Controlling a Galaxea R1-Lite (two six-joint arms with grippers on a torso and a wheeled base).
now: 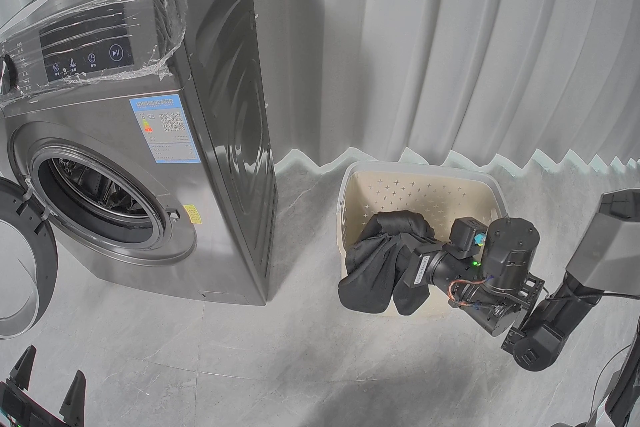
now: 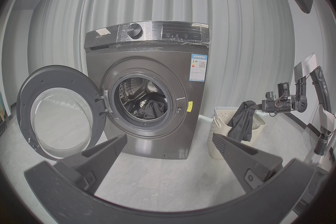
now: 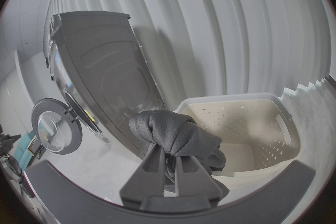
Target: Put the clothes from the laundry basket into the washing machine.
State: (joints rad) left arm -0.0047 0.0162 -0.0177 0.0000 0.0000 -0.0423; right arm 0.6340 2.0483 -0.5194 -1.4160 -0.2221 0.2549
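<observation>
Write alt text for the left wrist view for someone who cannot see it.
The right gripper holds a black garment over a laundry basket, beside a grey washing machine whose door stands open, with dark clothes in its drum. The open left gripper frames the foreground.

dark garment [image 3: 178,135] in end effector [image 3: 170,165]

Bright, diffuse light — sheen on washing machine [image 1: 233,115] side, its shadow on curtain [image 1: 433,35]; wrist views bowed, dark-cornered.
</observation>
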